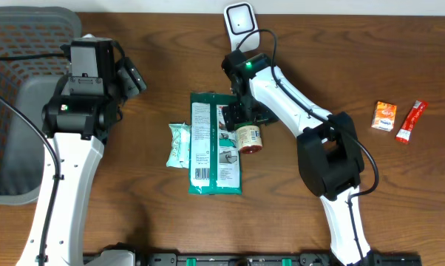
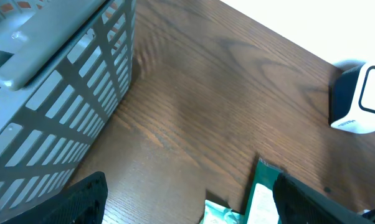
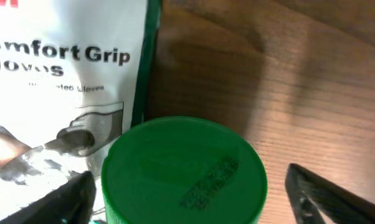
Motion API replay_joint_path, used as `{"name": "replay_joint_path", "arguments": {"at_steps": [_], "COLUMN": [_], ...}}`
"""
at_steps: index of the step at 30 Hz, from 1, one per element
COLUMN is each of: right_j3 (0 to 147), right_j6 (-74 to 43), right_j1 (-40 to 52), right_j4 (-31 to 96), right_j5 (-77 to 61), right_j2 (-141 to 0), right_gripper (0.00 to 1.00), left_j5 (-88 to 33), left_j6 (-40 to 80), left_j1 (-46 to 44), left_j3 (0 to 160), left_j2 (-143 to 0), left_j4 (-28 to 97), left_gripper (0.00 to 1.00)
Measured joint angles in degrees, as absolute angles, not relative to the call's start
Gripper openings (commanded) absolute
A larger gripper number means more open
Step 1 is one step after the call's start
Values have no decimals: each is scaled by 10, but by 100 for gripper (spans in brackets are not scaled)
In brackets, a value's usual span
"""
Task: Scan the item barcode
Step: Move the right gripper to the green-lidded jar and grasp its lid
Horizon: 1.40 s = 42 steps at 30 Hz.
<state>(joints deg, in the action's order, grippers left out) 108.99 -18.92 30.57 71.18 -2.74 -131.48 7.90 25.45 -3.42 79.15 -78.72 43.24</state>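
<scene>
Overhead view: the small jar with a round green plastic lid appears to lie on its side on the brown wooden table. Its lid points toward 12 o'clock, and it sits at the 3 o'clock edge of the flat green-and-white glove packet. The white box-shaped barcode scanner stands at 12 o'clock from the jar, well apart.

We find the right gripper over the lid, fingers spread to either side and pinching nothing. The left gripper is likewise spread and empty, beside the grey slatted plastic basket.

We judge the step in hand to be the grasp on the jar. We recommend centring the lid between the fingers and closing squarely so the round body cannot roll. The 9 o'clock finger should stay clear of the packet edge. We cannot tell where the jar's barcode sits.
</scene>
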Motion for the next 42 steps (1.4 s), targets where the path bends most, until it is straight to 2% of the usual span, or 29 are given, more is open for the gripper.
{"name": "replay_joint_path", "arguments": {"at_steps": [7,9,11,13,15,25,33,37,42], "right_j3": [1083,1078,1076,1075,1075,1075,1074,1075,1054], "right_j6": [-209,-211,-215,-216,-216,-197,-186,-186,-187], "right_j1": [306,306,306,306,306,298,296,296,296], "right_j4": [705,705,703,701,701,700,705,708,652], "right_j5": [-28,-29,-30,-30,-30,-30,1,33,77], "right_j2": [-1315,-1315,-1315,-1315,-1315,-1305,-1209,-1177,-1177], "right_gripper": [77,70,68,57,52,48,47,40,41], "left_j5": [79,79,79,79,79,79,79,79,79], "left_j6": [255,255,255,255,255,255,255,255,255], "left_j1": [-34,-34,-34,-34,-34,-34,-34,-34,-34], "left_j3": [792,792,792,792,792,792,792,792,792], "left_j2": [-787,-787,-787,-787,-787,-787,-787,-787,-787], "left_j4": [432,432,432,432,432,432,432,432,432], "left_gripper": [85,85,85,85,85,85,85,85,85]}}
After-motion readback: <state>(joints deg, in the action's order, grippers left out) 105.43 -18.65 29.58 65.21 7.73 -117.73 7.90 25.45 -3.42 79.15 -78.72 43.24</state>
